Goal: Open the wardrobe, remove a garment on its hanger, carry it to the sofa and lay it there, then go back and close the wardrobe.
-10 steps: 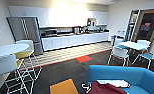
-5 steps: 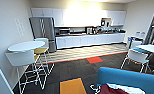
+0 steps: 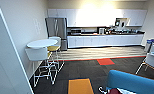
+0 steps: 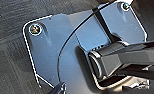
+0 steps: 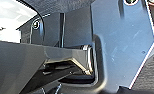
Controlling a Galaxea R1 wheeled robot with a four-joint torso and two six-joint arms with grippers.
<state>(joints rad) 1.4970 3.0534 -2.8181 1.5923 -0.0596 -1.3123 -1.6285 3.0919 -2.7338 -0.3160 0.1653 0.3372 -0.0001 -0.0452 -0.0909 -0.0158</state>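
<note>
Draped on the sofa [image 3: 133,82], the garment [image 3: 114,91] looks soft and limp, best held by its hanger; my jaws are fully open.

A dark blue-grey base plate [image 4: 55,57] with round corner screws [image 4: 35,29], a thin black cable [image 4: 68,42] and a black jointed bar [image 4: 133,57] are seen.

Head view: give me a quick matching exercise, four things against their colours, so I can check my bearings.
Things:
1. sofa
2. round table
3. refrigerator
4. nearest floor tile patch

Colours:
A. orange
B. silver grey
C. bright blue
D. white

Pairs: 1-C, 2-D, 3-B, 4-A
</note>
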